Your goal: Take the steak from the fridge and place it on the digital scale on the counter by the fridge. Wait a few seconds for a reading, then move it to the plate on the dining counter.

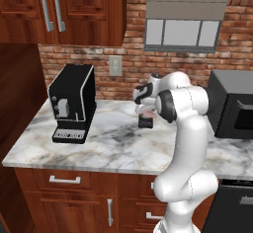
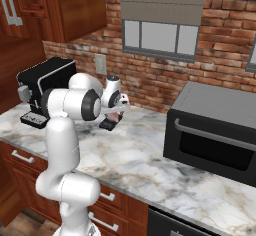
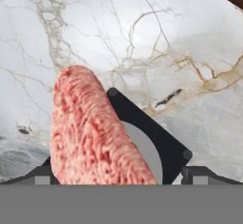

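The steak (image 3: 92, 130) lies on the digital scale (image 3: 156, 140) at lower centre of the hand view, on the marble bench (image 1: 113, 143). The tool (image 3: 121, 175) hovers above, jaws spread wide, holding nothing. Judgement: wait for the reading, then descend squarely before closing.
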